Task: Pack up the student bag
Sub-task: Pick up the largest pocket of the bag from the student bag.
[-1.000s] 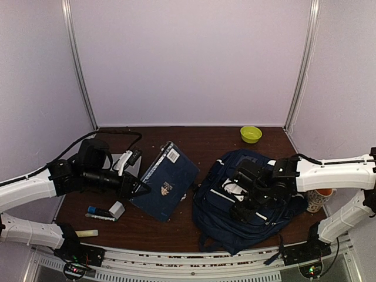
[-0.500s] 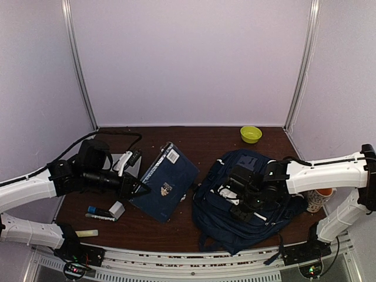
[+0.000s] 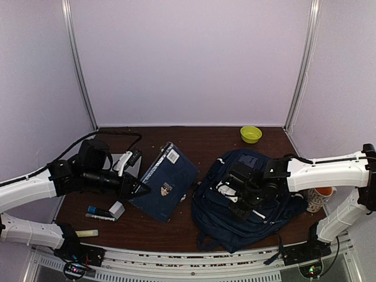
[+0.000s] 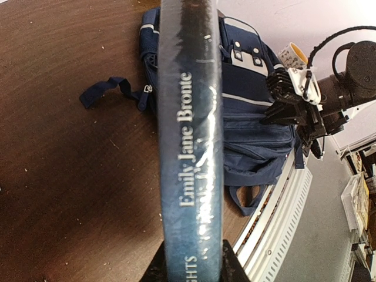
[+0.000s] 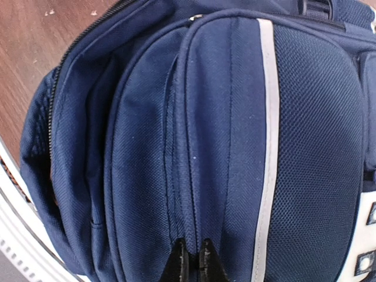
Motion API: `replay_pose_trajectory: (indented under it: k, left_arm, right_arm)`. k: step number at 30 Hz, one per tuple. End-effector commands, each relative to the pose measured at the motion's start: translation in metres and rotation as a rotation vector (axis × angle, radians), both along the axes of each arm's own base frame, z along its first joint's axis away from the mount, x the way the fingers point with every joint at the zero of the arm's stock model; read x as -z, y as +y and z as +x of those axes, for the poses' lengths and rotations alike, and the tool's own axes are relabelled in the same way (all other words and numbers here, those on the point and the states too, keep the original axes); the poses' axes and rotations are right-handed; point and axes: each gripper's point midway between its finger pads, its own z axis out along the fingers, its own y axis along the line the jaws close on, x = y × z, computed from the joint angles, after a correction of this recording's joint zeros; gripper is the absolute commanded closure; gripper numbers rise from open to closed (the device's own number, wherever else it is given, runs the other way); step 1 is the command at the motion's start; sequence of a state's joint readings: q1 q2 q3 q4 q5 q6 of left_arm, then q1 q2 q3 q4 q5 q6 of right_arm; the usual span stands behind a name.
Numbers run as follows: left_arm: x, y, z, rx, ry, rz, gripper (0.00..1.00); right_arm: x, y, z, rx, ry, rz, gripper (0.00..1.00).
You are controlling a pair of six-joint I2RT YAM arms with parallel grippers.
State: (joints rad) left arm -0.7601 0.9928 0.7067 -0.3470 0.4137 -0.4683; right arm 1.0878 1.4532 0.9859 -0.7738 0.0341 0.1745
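- Lilac walls closed in the dark wooden table [image 3: 182, 232] where the student bag [image 3: 223, 226] lay flat, front pocket up, beneath my right arm.
- My right gripper [image 5: 191, 258] sat on the bag's front pocket, fingers pressed together at a seam beside the white stripe. I could not tell whether any fabric was caught between them.
- Just left of the bag, my left gripper [image 3: 140, 188] pinched a dark blue book [image 3: 167, 185] by its edge. The book was tilted, and its spine read "Emily Jane Bronte" in the left wrist view.
- Beyond the bag, near the back wall, stood a green bowl [image 3: 251, 134].
- Right of the bag, a patterned cup [image 3: 319, 200] showed under my right arm.
- Well left of the bag, past the book, lay a blue-capped marker [image 3: 98, 210] and a small grey block [image 3: 117, 210].
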Motion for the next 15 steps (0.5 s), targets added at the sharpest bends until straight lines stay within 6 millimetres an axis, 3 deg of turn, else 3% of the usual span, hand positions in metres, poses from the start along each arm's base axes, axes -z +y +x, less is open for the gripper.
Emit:
replay_pose_trajectory:
  k: [1, 5, 9, 15]
  left_arm:
    - [-0.053, -0.011, 0.010, 0.023, -0.171, -0.144, 1.00]
    - [-0.054, -0.009, 0.008, 0.023, -0.174, -0.147, 1.00]
    - [-0.057, -0.009, 0.004, 0.042, -0.179, -0.156, 1.00]
    - [-0.068, -0.006, -0.009, 0.089, -0.192, -0.179, 1.00]
  right_arm:
    - [-0.022, 0.022, 0.011, 0.022, -0.027, 0.091, 1.00]
    - [-0.038, 0.034, 0.016, 0.026, -0.046, 0.144, 1.00]
    - [-0.070, 0.050, 0.031, 0.053, -0.103, 0.210, 1.00]
    - [-0.114, 0.050, 0.064, 0.161, -0.229, 0.275, 1.00]
